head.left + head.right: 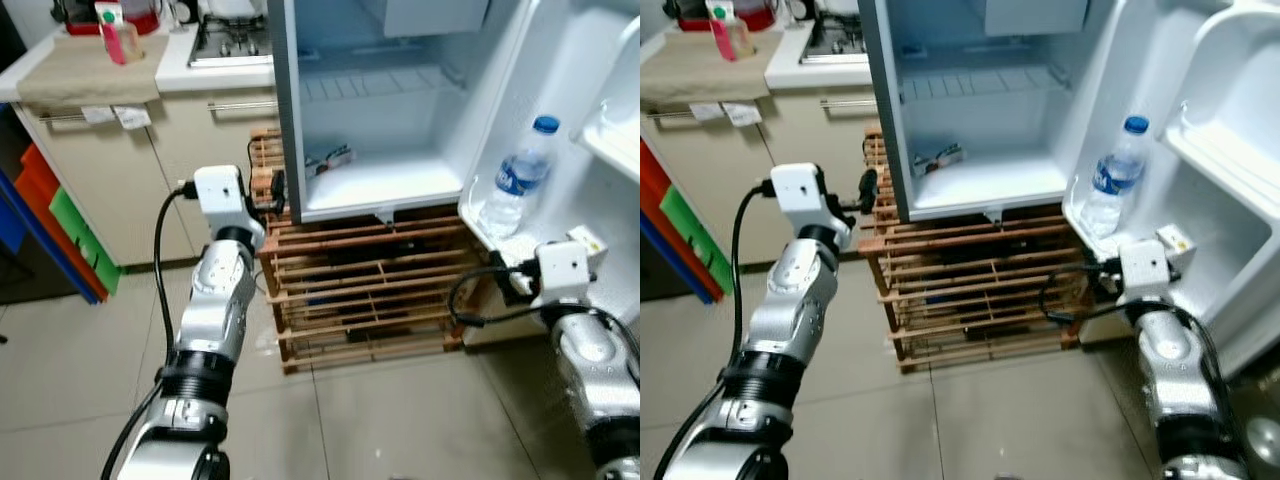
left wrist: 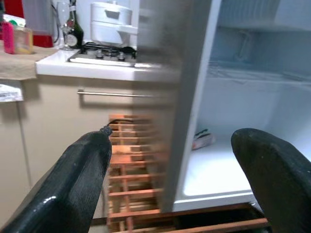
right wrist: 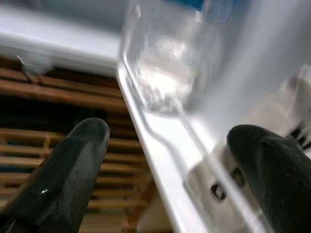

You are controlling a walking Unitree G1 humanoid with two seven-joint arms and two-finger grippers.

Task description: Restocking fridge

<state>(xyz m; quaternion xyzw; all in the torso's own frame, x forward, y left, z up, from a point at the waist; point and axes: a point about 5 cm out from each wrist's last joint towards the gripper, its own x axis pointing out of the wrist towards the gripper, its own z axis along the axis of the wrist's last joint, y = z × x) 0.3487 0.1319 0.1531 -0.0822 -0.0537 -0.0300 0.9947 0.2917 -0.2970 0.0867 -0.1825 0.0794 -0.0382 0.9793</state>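
The fridge (image 1: pixel 380 150) stands open on a wooden crate (image 1: pixel 370 290). A water bottle (image 1: pixel 515 180) stands upright in the low shelf of the fridge door (image 1: pixel 590 90). The right gripper (image 3: pixel 165 160) is near the bottle, just below that door shelf; its jaws are wide apart and hold nothing. The left gripper (image 2: pixel 170 179) is by the fridge's left wall, jaws also wide apart and empty. A small packet (image 1: pixel 328 160) lies inside the fridge. A bench (image 1: pixel 90 65) with a stove (image 1: pixel 230 40) is to the left.
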